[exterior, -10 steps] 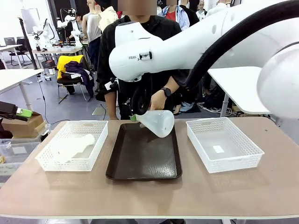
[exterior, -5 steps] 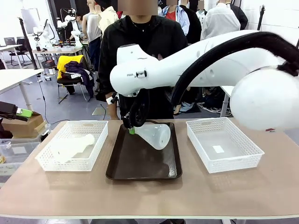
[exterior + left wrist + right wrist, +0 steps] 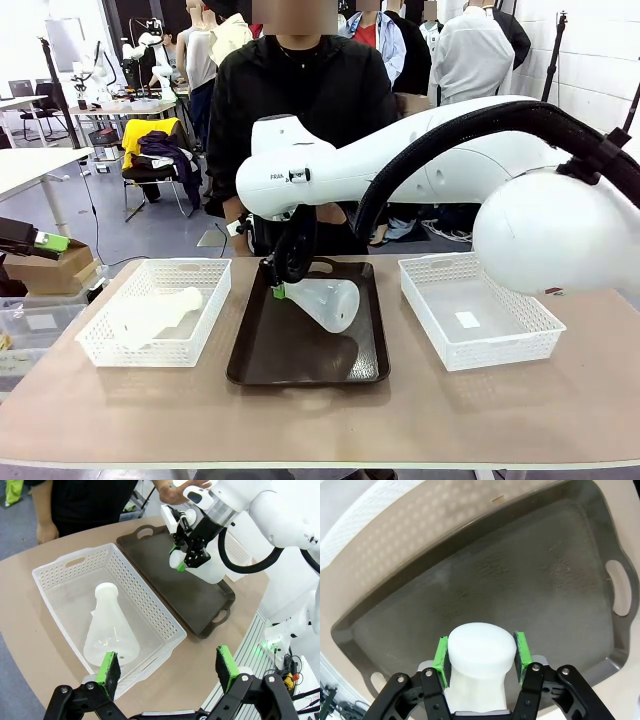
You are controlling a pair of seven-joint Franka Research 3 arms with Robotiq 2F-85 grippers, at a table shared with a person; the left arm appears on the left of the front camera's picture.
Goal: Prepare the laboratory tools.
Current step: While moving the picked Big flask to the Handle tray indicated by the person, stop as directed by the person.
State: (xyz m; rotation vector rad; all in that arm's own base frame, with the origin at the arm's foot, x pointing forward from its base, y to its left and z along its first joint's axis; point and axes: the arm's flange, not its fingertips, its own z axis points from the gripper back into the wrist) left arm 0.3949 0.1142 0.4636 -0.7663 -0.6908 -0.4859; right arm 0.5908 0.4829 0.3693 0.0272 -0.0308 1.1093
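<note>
While the right tool (image 3: 481,652) is clamping the neck of one flask (image 3: 330,302) between its green pads, that flask is hanging tilted over the dark brown tray (image 3: 300,355), neck uppermost and wide base toward the tray floor. Whether the base is touching the tray cannot be determined. The jaws are standing closed onto the neck just below the mouth.

The second flask (image 3: 111,630) is lying on its side in the left mesh basket (image 3: 150,605). The left tool (image 3: 167,665) is hovering off to the left of that basket with jaws fully apart, gripping nothing. The right mesh basket (image 3: 480,350) is sitting beside the tray on the desk (image 3: 320,420).

Handling assessment: both flasks are appearing as hollow, thin-walled, frosted-white plastic, so they are probably light, fairly stiff and not brittle. The smooth conical wall is sloping away from any pinch and is likely slippery. The narrow cylindrical neck is offering parallel faces; it is the recommended grip zone.

Materials: the tray is looking rigid, matte and finely textured, with rounded corners and cut-out handles. The baskets are showing perforated white plastic walls.
</note>
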